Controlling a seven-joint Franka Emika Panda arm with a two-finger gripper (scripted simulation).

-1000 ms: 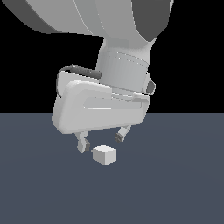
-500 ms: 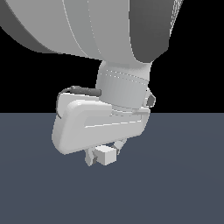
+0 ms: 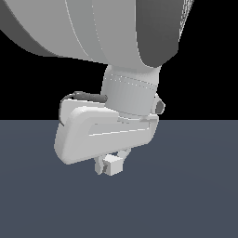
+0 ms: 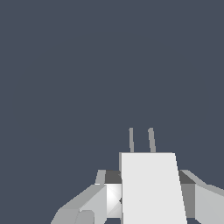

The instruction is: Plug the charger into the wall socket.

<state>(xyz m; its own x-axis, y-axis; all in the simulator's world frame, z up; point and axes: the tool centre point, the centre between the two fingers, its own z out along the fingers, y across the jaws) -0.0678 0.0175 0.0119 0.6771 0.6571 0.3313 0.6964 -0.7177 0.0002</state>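
No text, label, brand, number or sign can be read on anything in either the exterior or wrist view.

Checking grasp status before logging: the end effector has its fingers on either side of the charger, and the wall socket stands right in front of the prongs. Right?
Only partly. The end effector does straddle the charger, but the wrist view shows no wall socket ahead of the prongs, only bare floor.

A flat, dark slate-blue bench (image 3: 195, 186) spans the near half of the exterior view, running from the left edge to the right. At its far edge it meets a plain black backdrop (image 3: 28, 88). The wrist view shows the same uniform surface.
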